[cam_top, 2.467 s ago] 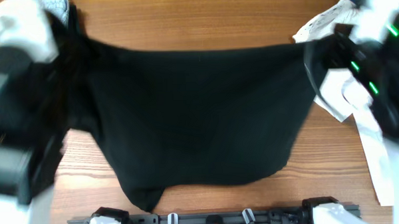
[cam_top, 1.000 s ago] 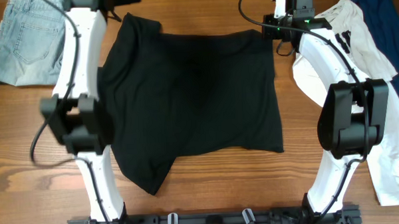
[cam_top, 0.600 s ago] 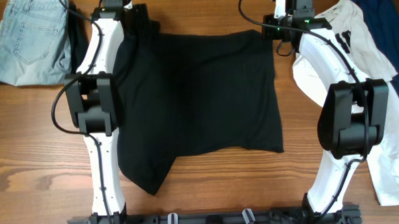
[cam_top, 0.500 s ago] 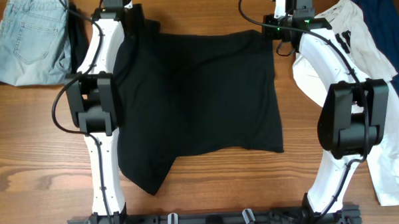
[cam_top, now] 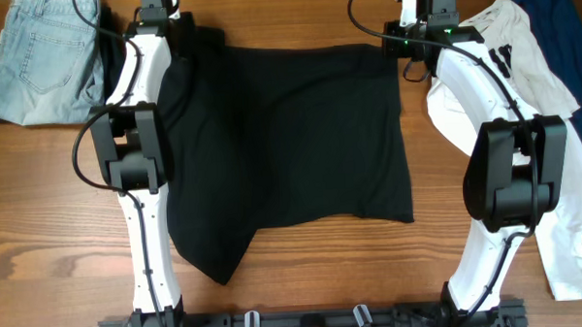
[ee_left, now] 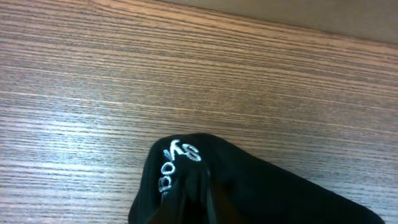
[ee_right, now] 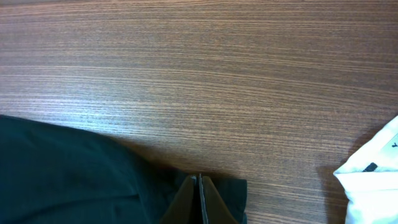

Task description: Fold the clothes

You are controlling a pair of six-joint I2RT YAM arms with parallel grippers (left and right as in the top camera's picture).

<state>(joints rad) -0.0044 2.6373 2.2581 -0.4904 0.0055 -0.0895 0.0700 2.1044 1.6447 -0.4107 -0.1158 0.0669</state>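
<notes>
The black shirt (cam_top: 290, 144) lies spread on the wooden table, its lower left part bunched toward the front. My left gripper (cam_top: 175, 36) is shut on the shirt's far left corner; the left wrist view shows black cloth with a small white logo (ee_left: 177, 163) pinched between the fingers (ee_left: 202, 193). My right gripper (cam_top: 396, 45) is shut on the far right corner; in the right wrist view the fingers (ee_right: 200, 186) are closed on black fabric (ee_right: 81, 180).
Light-blue jeans (cam_top: 40, 61) lie at the far left. A white tee with black print (cam_top: 521, 87) lies at the right, also in the right wrist view (ee_right: 373, 177). A navy garment (cam_top: 558, 18) is at the far right corner.
The shirt was held up and stretched, then came down onto the table. In the last second the left gripper has carried its corner a little farther left and back. The right arm stays still.
</notes>
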